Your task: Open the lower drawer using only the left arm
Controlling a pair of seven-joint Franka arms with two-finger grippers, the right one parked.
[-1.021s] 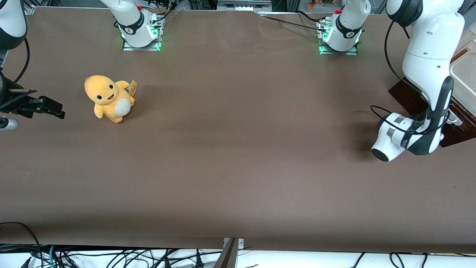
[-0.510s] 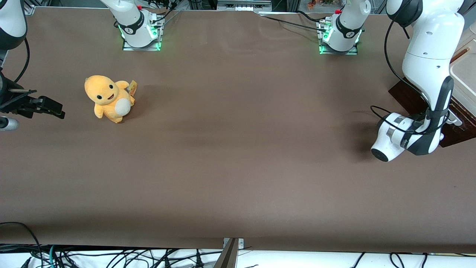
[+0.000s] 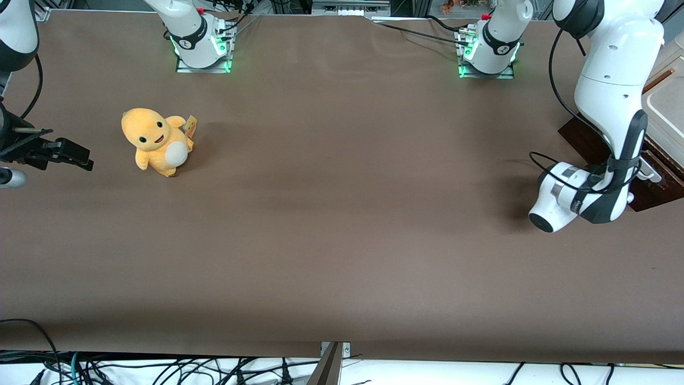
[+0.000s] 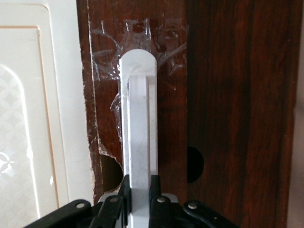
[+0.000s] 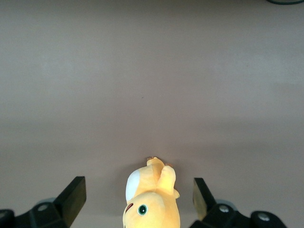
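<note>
The lower drawer's dark brown front (image 4: 228,95) fills the left wrist view, with clear tape stuck round its long white-silver bar handle (image 4: 138,123). My left arm's gripper (image 4: 140,183) is shut on that handle, one black finger pressed against each side of the bar. From the front, the white left arm (image 3: 612,101) bends down at the working arm's end of the table. Its wrist (image 3: 566,198) sits low in front of the dark drawer (image 3: 582,140). The gripper itself is hidden there by the wrist.
A cream-white panel (image 4: 28,118) adjoins the drawer front and shows at the table's edge (image 3: 668,107). An orange plush toy (image 3: 157,141) sits toward the parked arm's end. The two arm bases, lit green, (image 3: 200,45) stand along the table's back edge.
The left arm's wrist has shifted a little toward the parked arm's end of the table, the gripper still shut on the handle. The plush toy has not moved.
</note>
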